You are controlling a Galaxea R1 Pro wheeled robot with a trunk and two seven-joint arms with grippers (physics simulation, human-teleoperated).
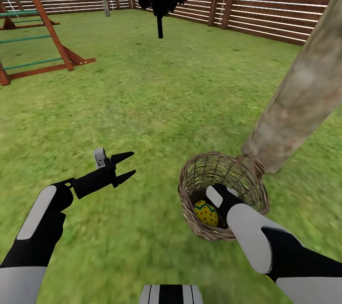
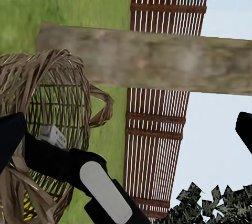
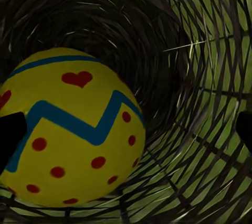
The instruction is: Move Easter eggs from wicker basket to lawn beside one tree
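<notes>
Woven wicker basket (image 3: 210,103), smooth dotted egg (image 3: 73,129)

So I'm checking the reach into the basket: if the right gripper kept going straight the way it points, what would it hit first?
Most likely the Easter egg, which lies just ahead of the right gripper inside the wicker basket; how far off is hard to judge.

All views on wicker basket (image 1: 223,194), perhaps.

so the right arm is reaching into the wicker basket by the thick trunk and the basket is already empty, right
Not quite: the wicker basket is not empty. The right wrist view shows a yellow Easter egg with red dots and a blue zigzag lying inside it, and the head view shows it too. The rest holds: the right arm does reach into the basket, which sits beside the thick trunk.
</notes>
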